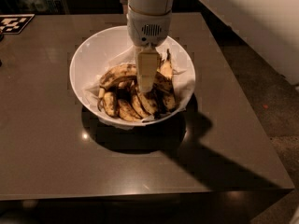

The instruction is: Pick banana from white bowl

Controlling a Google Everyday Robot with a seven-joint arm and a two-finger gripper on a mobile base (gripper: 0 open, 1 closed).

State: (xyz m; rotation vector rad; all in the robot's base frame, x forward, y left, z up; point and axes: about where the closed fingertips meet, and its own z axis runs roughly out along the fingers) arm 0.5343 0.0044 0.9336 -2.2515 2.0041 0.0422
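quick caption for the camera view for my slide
End effector points down into the white bowl on a dark table, tip among overripe bananas beside the long arched banana.

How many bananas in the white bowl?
6 at least: the long arched banana at rear left, four bananas fanned along the front, another at the right, all in the white bowl. The gripper over the middle may hide more.

Gripper (145, 86), smooth matt cream plastic, hangs inside the white bowl (93, 55), which is glossy and glazed-looking. Beneath the gripper: crumpled matt paper liner (185, 80); banana (117, 73) with dull, blotched skin. Table (56, 162) below: smooth, dark, semi-gloss with reflections
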